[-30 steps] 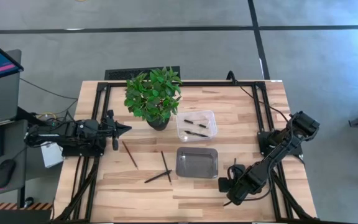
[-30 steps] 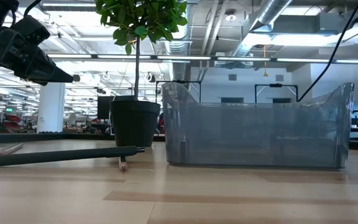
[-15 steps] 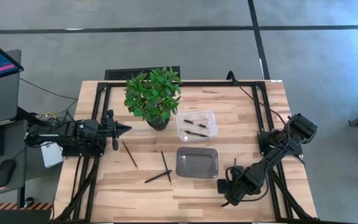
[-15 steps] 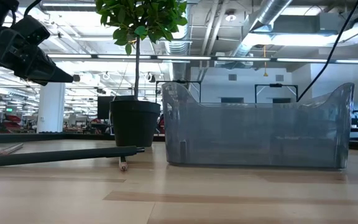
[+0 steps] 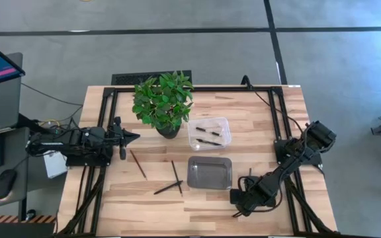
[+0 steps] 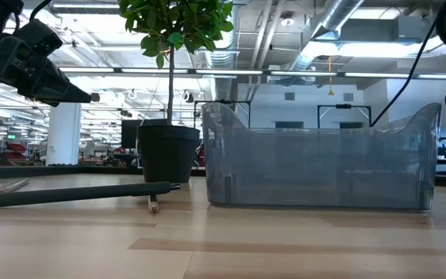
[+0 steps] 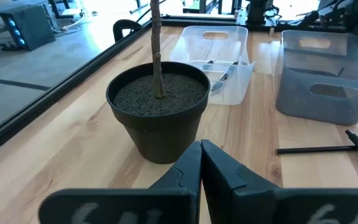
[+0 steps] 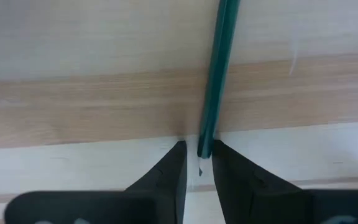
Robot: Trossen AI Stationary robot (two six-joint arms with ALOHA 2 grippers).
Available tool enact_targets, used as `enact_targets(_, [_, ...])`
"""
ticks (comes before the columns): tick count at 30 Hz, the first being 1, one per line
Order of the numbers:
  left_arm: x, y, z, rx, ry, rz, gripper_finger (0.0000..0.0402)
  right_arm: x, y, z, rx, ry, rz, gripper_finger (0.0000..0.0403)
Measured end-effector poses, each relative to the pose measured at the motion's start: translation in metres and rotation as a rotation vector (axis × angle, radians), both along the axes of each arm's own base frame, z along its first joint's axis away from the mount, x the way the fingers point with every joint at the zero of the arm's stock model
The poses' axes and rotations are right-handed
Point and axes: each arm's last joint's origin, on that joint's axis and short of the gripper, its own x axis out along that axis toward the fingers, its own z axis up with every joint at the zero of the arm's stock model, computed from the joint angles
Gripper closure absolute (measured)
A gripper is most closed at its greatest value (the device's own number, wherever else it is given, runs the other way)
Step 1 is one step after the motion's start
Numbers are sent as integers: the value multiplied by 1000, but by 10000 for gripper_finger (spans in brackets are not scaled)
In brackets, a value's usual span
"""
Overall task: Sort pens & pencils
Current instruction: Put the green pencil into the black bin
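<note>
I see the left gripper (image 5: 135,137), fingers together, waiting at the bench's (image 5: 263,119) left edge. Three slim dark pencils (image 5: 172,180) lie loose beside the empty grey tray (image 5: 210,172). The clear bin (image 5: 210,133) holds pens. The right gripper's (image 8: 199,163) fingers are closing on a green pencil (image 8: 215,81).

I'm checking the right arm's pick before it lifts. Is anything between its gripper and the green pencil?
Nothing visible. The right gripper is down at the table with its fingers on either side of the green pencil near its tip.
</note>
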Motion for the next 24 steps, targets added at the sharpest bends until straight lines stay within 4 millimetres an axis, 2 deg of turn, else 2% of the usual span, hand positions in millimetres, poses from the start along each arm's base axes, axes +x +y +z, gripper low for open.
enact_targets(16, [0, 0, 0, 0, 0, 0, 401, 5, -5, 0, 4, 6, -26, 352])
enact_targets(24, [0, 0, 0, 0, 1, 0, 401, 4, -5, 0, -4, 4, -23, 358])
